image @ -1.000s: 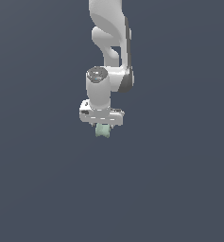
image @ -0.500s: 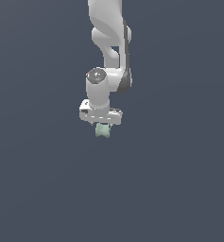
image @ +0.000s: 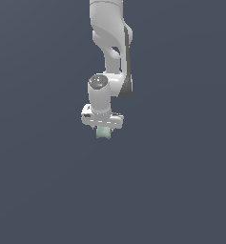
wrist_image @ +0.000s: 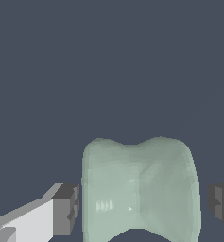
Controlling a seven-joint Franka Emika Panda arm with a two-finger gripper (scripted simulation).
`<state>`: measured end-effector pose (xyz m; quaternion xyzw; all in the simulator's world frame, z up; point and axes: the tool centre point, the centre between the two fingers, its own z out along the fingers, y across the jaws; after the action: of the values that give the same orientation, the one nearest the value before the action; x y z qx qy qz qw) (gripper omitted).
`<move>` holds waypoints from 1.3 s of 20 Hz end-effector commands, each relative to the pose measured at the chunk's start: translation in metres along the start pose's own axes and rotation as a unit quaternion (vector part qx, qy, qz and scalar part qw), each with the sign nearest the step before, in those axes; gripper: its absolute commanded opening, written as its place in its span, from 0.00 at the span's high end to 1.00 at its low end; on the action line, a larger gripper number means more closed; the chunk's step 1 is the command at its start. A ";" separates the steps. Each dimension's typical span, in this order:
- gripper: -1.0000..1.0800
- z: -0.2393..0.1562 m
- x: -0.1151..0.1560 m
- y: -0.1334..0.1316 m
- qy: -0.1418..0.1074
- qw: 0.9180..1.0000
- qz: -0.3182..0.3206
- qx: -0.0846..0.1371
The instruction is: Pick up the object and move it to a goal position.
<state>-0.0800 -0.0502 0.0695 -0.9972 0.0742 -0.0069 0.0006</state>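
Note:
The object [image: 103,133] is a small pale mint-green lump with a blocky outline, sitting directly under the white gripper [image: 103,127] in the exterior view. In the wrist view the object [wrist_image: 139,189] fills the space between the two dark finger pads [wrist_image: 67,210], with one pad on each side. A narrow gap shows between each pad and the object, so the jaws stand open around it without touching. The lower part of the object is cut off by the edge of the wrist view.
The white arm [image: 109,43] comes down from the top of the exterior view. A plain dark grey-blue surface [image: 181,190] lies all around; no other objects or goal marker show.
The wrist and hand have sunk slightly toward the object. The object has stayed in the same place.

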 end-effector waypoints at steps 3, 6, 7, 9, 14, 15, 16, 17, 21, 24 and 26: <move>0.04 0.024 -0.006 0.003 -0.007 1.000 0.002 -0.001; 0.04 0.029 -0.005 0.003 -0.007 1.000 0.002 -0.001; 0.04 0.030 -0.005 0.003 -0.007 1.000 0.002 -0.001; 1.00 0.030 -0.005 0.003 -0.007 1.000 0.002 -0.001; 1.00 0.030 -0.005 0.003 -0.007 1.000 0.002 -0.001; 1.00 0.030 -0.005 0.003 -0.007 1.000 0.002 -0.001; 1.00 0.030 -0.005 0.003 -0.007 1.000 0.002 -0.001; 1.00 0.030 -0.005 0.003 -0.007 1.000 0.002 -0.001; 1.00 0.028 -0.005 0.003 -0.006 1.000 0.002 -0.001; 1.00 0.024 -0.006 0.002 -0.006 1.000 0.002 -0.001; 1.00 0.018 -0.007 0.001 -0.006 1.000 0.002 -0.001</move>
<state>-0.0864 -0.0509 0.0473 -0.9971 0.0765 -0.0004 0.0001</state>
